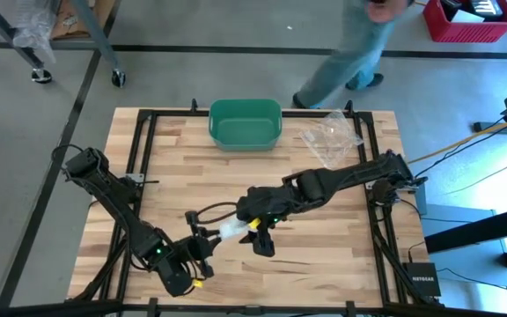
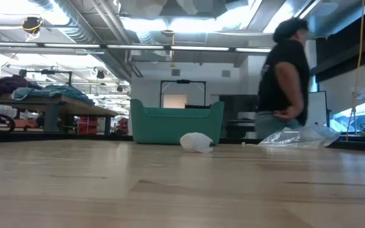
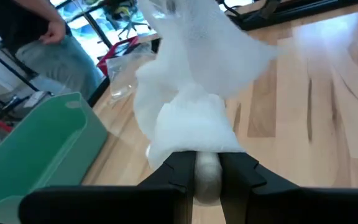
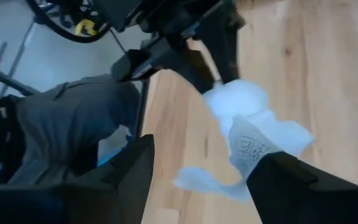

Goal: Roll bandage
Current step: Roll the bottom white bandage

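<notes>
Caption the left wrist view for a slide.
Left pincer shut on the white bandage, beside the green bin.

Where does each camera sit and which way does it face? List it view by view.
High: overhead, straight down on both arms, bandage and green bin.
Low: table height, level across to the bin and a person; no arm shows.
Left wrist: past the left gripper, shut on the bandage.
Right wrist: past the open right gripper at the bandage.
Shared: both wrist views show the bandage.

Two bandages (image 1: 230, 230), two grippers, left (image 1: 208, 239) and right (image 1: 255, 234), one green bin (image 1: 246, 123), one clear plastic bag (image 1: 331, 136), one table (image 1: 324, 238), two people (image 2: 287, 76).
</notes>
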Tool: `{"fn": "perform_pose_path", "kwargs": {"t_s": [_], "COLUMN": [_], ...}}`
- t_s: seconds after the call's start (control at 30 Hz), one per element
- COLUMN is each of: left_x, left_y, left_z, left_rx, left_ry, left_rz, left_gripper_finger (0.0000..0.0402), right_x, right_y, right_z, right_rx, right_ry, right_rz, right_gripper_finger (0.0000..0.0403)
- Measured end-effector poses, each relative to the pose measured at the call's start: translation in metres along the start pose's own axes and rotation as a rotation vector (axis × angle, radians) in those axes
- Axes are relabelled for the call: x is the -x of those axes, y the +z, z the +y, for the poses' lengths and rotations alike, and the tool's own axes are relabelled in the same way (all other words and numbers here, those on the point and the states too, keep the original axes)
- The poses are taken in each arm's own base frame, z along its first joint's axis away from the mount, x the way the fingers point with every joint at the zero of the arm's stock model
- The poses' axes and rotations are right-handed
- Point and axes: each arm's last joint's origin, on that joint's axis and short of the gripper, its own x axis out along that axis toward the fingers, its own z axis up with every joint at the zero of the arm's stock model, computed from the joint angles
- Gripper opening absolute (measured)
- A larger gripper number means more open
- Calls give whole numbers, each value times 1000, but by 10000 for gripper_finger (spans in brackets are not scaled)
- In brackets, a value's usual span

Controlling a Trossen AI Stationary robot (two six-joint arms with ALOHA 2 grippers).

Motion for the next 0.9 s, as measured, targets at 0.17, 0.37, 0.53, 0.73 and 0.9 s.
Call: {"fn": "perform_pose_path", "kwargs": {"t_s": [0.17, 0.37, 0.53, 0.73, 0.9], "left_x": [0, 6, 16, 21, 16], "left_y": [2, 11, 31, 27, 10], "left_z": [-4, -11, -14, -13, -15], "left_rx": [-21, -50, -65, -88, -140], "left_ry": [-92, -170, -141, -139, -310], "left_rz": [20, -35, -128, -109, 35], "left_gripper_finger": [40, 40, 40, 40, 40], "right_x": [9, 3, -13, -21, -4], "right_y": [1, -9, -19, -42, -48], "right_z": [-4, -12, -7, 2, 5], "right_rx": [14, 116, 186, 274, 240], "right_ry": [-101, -290, -226, -242, -267], "right_rz": [10, 53, 74, 207, 293], "right_gripper_finger": [234, 234, 234, 234, 234]}}
